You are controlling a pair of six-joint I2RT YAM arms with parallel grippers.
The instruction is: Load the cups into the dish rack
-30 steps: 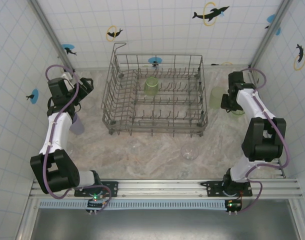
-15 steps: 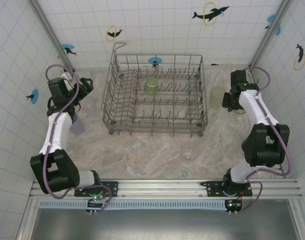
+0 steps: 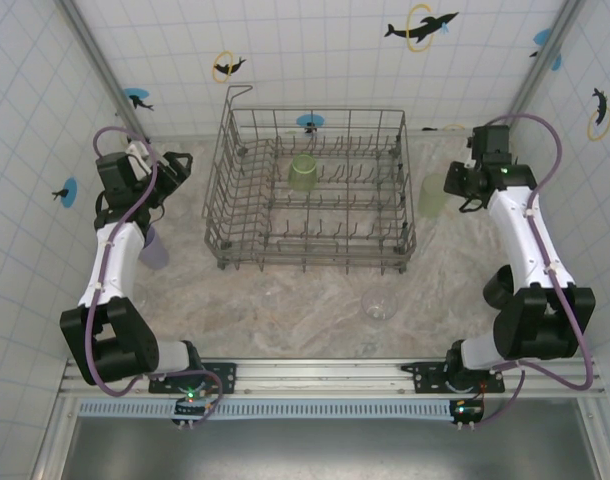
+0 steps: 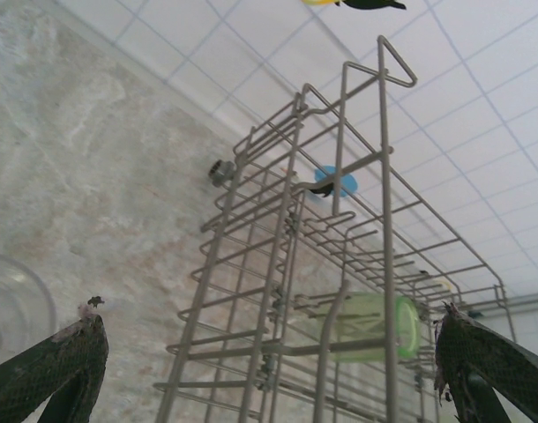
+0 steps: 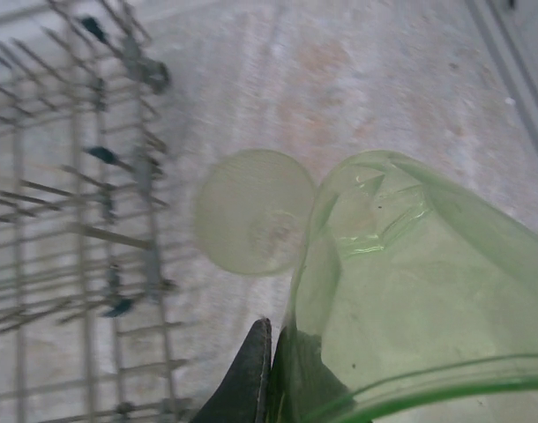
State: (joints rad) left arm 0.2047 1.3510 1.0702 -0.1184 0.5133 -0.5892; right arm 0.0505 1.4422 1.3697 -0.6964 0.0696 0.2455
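Fingers of right gripper clamped on green tumbler; left gripper spread wide, empty, facing dish rack.

Marbled tabletop, tiled wall, dolphin sticker

A: Where is the large grey wire dish rack standing?

B: It is standing level on the beige marbled table, towards the far wall. One translucent light-green tumbler is standing upside down inside it, at the back.

A: And the other cups?

B: A second green tumbler is standing just beside the rack's right side. A third green tumbler is being held tilted near it. A lavender tumbler is standing left of the rack, and a clear glass is sitting in front.
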